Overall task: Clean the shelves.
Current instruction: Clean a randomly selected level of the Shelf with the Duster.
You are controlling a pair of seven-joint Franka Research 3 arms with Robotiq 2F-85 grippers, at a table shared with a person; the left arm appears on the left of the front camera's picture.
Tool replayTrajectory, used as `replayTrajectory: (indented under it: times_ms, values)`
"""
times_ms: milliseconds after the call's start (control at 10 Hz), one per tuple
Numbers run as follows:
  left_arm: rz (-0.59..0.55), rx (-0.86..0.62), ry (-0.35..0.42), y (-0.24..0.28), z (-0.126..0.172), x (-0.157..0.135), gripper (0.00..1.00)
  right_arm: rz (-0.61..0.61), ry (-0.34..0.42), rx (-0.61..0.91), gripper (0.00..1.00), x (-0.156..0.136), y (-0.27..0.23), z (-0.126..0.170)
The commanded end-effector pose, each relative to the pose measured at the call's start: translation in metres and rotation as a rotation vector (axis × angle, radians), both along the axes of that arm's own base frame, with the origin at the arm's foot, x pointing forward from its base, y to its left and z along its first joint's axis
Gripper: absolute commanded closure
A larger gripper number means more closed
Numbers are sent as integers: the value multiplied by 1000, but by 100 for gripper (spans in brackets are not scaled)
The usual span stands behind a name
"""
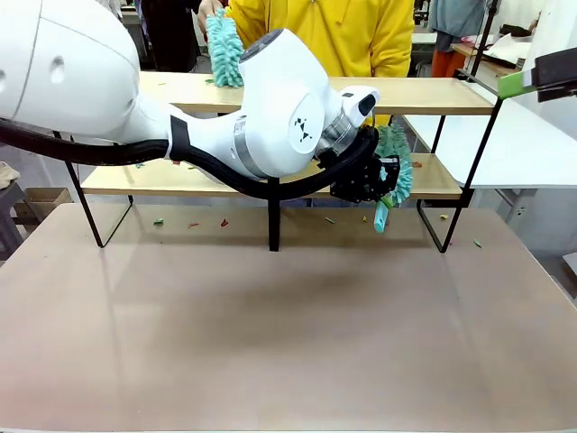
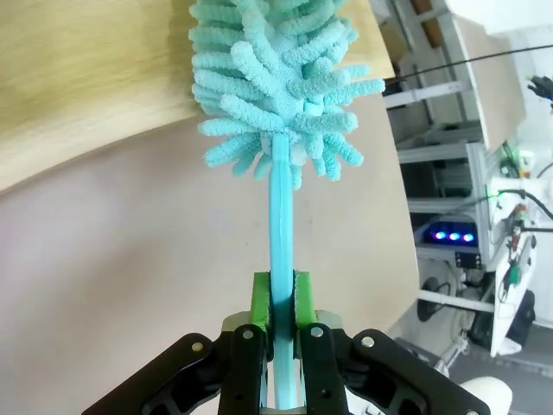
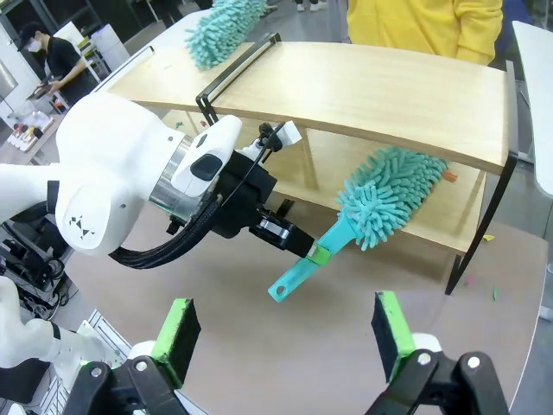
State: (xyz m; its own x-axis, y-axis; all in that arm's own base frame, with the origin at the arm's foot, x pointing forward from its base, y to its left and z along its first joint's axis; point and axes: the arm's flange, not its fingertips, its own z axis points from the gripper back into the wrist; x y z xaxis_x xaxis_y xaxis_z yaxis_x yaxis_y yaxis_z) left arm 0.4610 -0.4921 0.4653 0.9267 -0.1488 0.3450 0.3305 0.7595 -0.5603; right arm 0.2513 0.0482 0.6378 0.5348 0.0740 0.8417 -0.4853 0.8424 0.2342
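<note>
Left claw tight around teal duster

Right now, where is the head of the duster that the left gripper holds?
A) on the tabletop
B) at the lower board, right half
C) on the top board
B: the left gripper is shut on the teal duster, whose head sits at the lower tier of the shelves, in the right half.

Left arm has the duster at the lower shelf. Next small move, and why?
Probably a short sweep of the duster leftward along the lower board: the left gripper is shut on its handle, its head sits at the board's right end, and small scraps lie farther left.
</note>
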Motion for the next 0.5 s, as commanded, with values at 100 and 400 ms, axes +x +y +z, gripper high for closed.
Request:
replayTrajectory:
  times_ms: [100,400]
  values:
    - [-96,-34,23,7,3,0,88,5,3,4,0,0,0,0]
    - [-275,-15,78,16,8,-8,88,5,3,4,0,0,0,0]
